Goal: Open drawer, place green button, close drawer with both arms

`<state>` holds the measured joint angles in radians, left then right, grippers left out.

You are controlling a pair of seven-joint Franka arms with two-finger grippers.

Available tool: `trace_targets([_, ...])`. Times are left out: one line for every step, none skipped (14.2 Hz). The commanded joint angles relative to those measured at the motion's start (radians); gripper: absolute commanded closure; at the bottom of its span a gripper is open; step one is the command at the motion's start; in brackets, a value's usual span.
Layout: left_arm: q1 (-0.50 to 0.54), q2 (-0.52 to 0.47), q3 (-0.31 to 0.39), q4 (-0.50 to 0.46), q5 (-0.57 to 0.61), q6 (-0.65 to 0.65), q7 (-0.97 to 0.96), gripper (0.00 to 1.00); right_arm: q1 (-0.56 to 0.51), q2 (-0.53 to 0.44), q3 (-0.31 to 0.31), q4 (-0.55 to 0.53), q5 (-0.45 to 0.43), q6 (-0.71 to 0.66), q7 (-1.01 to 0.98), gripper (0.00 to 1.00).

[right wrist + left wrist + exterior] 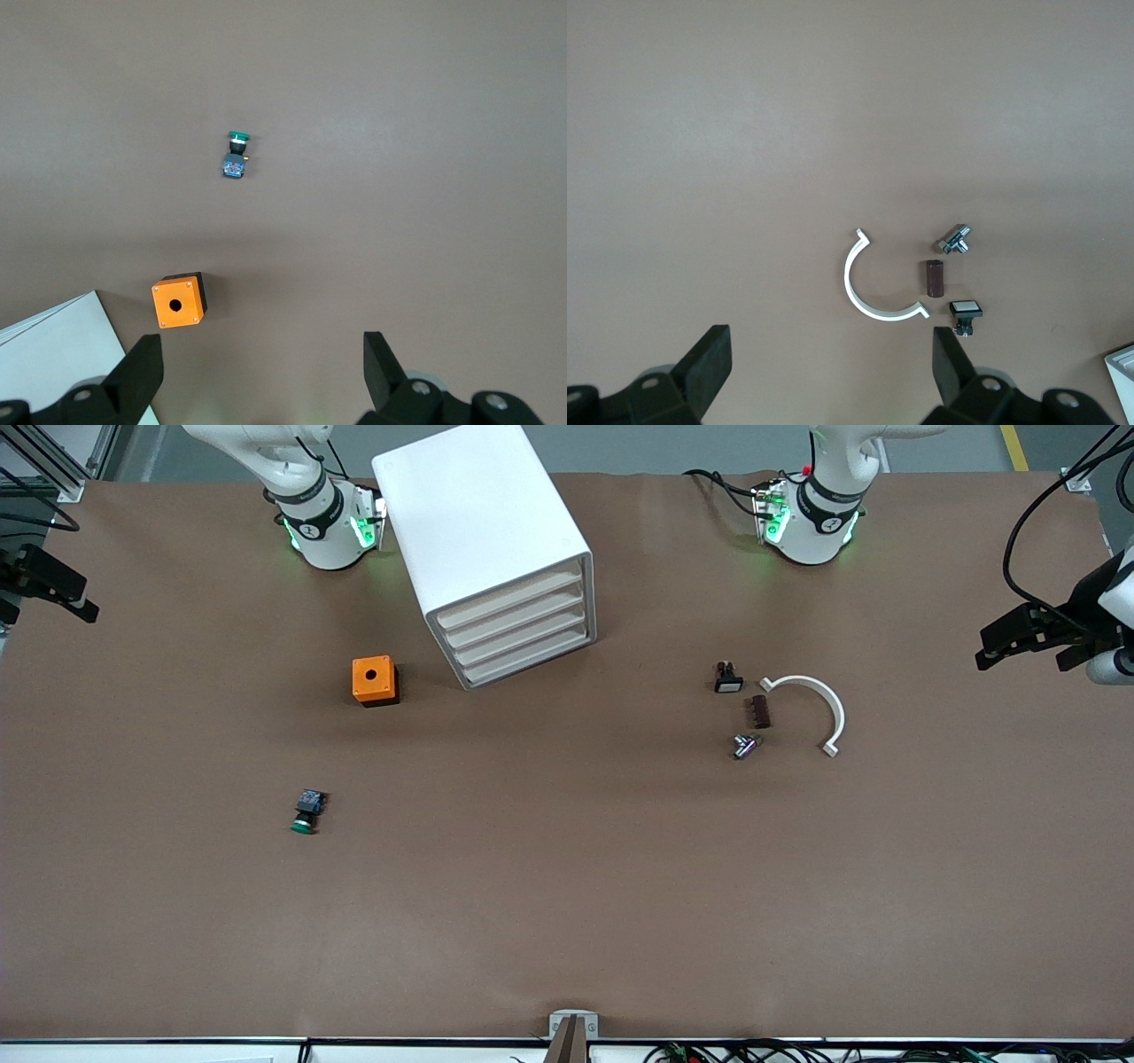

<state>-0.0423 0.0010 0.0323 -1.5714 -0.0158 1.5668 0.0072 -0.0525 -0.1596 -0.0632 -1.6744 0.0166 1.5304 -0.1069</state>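
The white four-drawer cabinet (483, 522) stands on the table between the arms' bases, and all its drawers are shut. The drawer (524, 645) is third from the top. The button (307, 812), with a green cap and dark body, lies on its side toward the right arm's end, nearer the front camera than the orange box. It also shows in the right wrist view (236, 158). My right gripper (53, 593) is open and empty, up over the table's end (263, 359). My left gripper (985, 648) is open and empty over the other end (830, 354).
An orange box with a hole (374, 680) sits beside the cabinet. Toward the left arm's end lie a black-and-white switch (727, 677), a brown cylinder (759, 712), a metal fitting (746, 746) and a white half-ring (819, 704). Brown paper covers the table.
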Motion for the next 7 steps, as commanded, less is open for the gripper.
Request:
trace_targets([-0.001, 0.008, -0.002, 0.021, 0.025, -0.03, 0.019, 0.0, 0.003, -0.02, 0.003, -0.015, -0.012, -0.001, 0.001, 0.0])
trace_targets([-0.004, 0.01, -0.002, 0.027, 0.025, -0.031, 0.014, 0.0, 0.003, -0.021, 0.003, -0.015, -0.012, -0.003, 0.001, 0.0])
trace_targets([-0.002, 0.01, -0.002, 0.027, 0.023, -0.031, 0.011, 0.0, 0.003, -0.02, 0.003, -0.015, -0.012, -0.001, 0.001, 0.0])
trace_targets([-0.001, 0.01, -0.002, 0.027, 0.023, -0.031, 0.008, 0.0, 0.003, -0.021, 0.003, -0.015, -0.012, 0.002, 0.001, 0.0])
trace_targets([0.002, 0.01, -0.002, 0.027, 0.023, -0.031, 0.008, 0.0, 0.0, -0.02, 0.002, -0.016, -0.012, 0.001, 0.001, 0.0])
trace_targets([0.005, 0.011, -0.002, 0.022, 0.022, -0.031, 0.007, 0.0, -0.001, -0.021, 0.0, -0.016, -0.012, -0.002, 0.001, 0.0])
trace_targets([0.005, 0.016, 0.0, 0.022, 0.022, -0.033, 0.004, 0.0, -0.004, -0.02, 0.0, -0.016, -0.012, -0.003, 0.001, 0.0])
